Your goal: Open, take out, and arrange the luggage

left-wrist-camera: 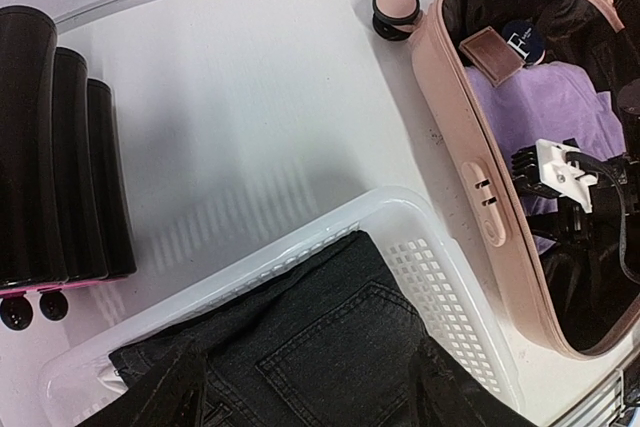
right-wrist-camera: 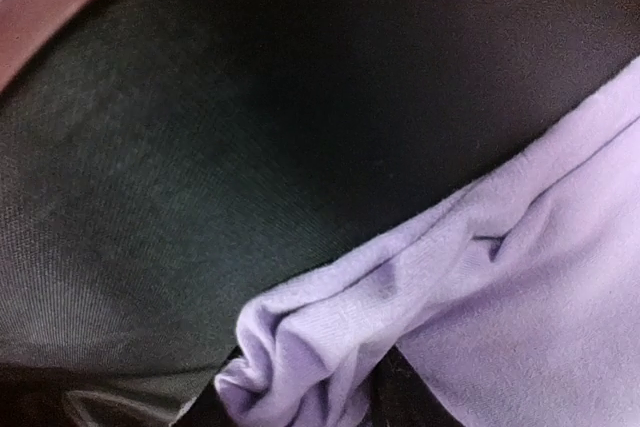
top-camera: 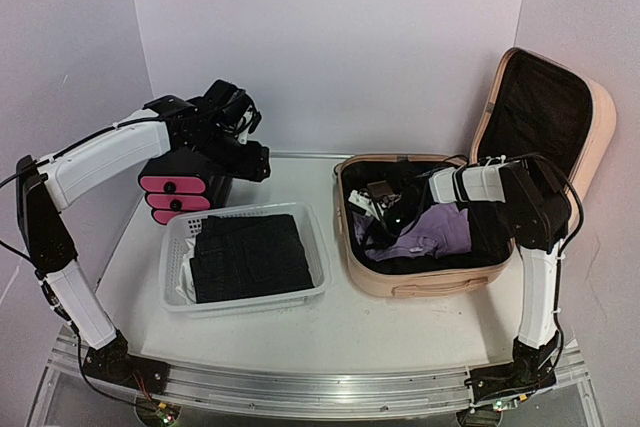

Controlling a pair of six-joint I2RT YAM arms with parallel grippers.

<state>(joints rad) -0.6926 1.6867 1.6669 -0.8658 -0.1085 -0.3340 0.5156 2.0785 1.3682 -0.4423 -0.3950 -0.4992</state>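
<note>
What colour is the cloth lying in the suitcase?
The cloth is lilac, seen best in the right wrist view.

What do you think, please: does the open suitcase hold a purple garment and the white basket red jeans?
The jeans in the white basket are black, not red, as the left wrist view shows; the open suitcase does hold a purple garment.

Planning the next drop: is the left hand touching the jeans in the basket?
Apart. Top external view shows the left hand raised by the drawer box, clear of the jeans.
</note>
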